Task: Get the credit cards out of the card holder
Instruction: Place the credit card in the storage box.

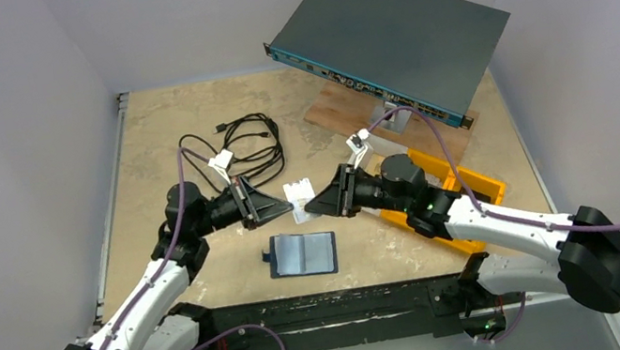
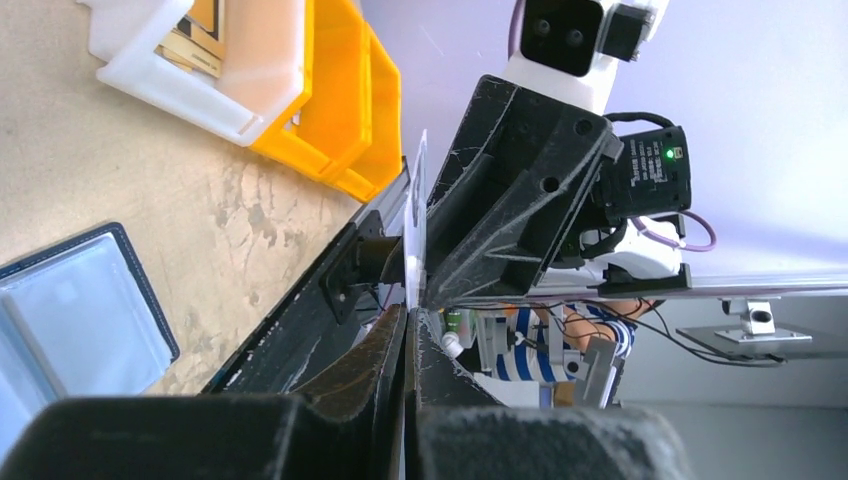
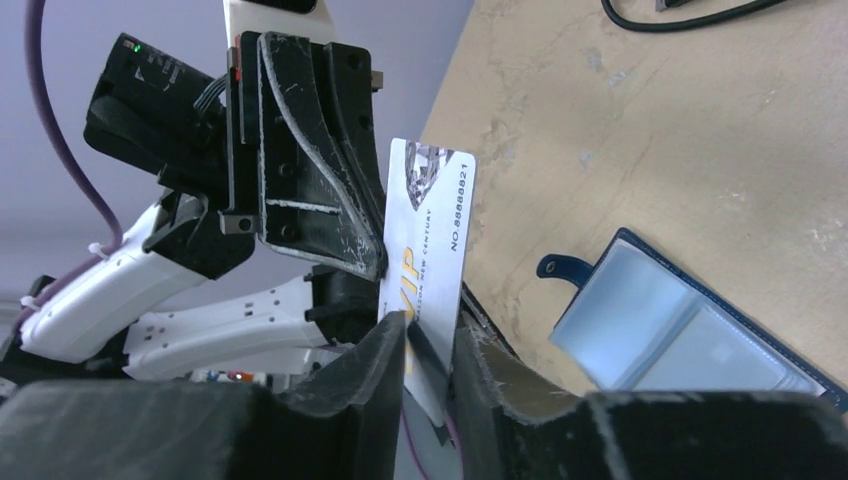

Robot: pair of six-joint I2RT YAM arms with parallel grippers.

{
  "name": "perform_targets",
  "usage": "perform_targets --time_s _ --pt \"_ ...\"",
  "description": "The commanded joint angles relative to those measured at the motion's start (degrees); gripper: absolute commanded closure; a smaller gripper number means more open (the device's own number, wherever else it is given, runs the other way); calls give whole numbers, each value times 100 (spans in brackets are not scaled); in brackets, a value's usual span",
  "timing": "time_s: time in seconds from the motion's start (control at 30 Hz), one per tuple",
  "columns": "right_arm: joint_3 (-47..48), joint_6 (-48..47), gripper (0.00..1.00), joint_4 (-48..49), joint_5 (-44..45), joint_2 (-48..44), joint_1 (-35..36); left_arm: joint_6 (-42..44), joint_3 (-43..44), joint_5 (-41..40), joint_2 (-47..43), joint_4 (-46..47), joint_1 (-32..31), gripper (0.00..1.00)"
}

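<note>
card holder [image 1: 301, 254] lies open and flat on the table [image 1: 140, 146], nearest the arm bases, with its pale blue inside facing up and its snap tab sticking out at one edge; no gripper touches it. just beyond it, above the tabletop, the two grippers meet tip to tip around one white card [image 1: 297, 188] held roughly flat. the left gripper [image 1: 289, 204] is pressed together on one edge of that card. the right gripper [image 1: 308, 204] has its fingers [image 3: 392, 350] straddling the card's other end with the jaws narrow, but i cannot tell from the wrist view whether they actually bite on it. this looks like a handover of a card already out of the holder. to do it well, the right jaws should close squarely on the flat faces, well onto the card rather than just a corner, and be firm before the left lets go. the left should then open without pulling sideways, since a thin stiff card can pivot or slip out of a shallow pinch. whether more cards sit in the clear sleeves is not plain. farther back lies a coiled black cable [image 1: 248, 142], to the right are yellow bins [image 1: 480, 189], and at the far edge a grey rack unit [image 1: 396, 27] is propped at a tilt on a wooden block [image 1: 343, 108].
</note>
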Motion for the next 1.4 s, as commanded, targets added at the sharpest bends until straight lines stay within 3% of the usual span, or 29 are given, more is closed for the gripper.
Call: perform_targets --time_s 0.0,0.1,0.23,0.37,0.57,0.63,0.8,1.03,1.23,1.37 --pt "57 180 84 408 -259 30 -22 -8 56 304 -6 376 32 100" --pt "107 181 100 241 -247 69 -22 147 121 350 -16 106 37 99" --pt "270 -57 100 -654 -18 -83 -22 1222 461 54 -254 -1560 37 68" --pt "550 -367 100 -2051 697 -419 -22 2278 917 -383 -368 -3392 33 52" --pt "1411 -842 100 -4690 2216 -738 -22 2798 1163 -822 -448 -4353 -30 33" --pt "1712 -794 100 -5729 2859 -777 -22 3017 1325 -1016 -406 -4685 -104 22" --pt "2482 -513 100 -7509 4326 -584 -21 3297 1465 -1282 -306 -4955 -416 10" --pt "2895 534 100 -9267 5630 837 -40 3461 1557 -1720 -120 -4961 -966 5" --pt "3074 1770 100 -9893 6082 2446 -42 3556 1744 -1725 -17 -5013 -996 4" --pt "3420 2068 100 -9981 6180 3076 -35 3597 1879 -1744 -2 -5085 -993 4"
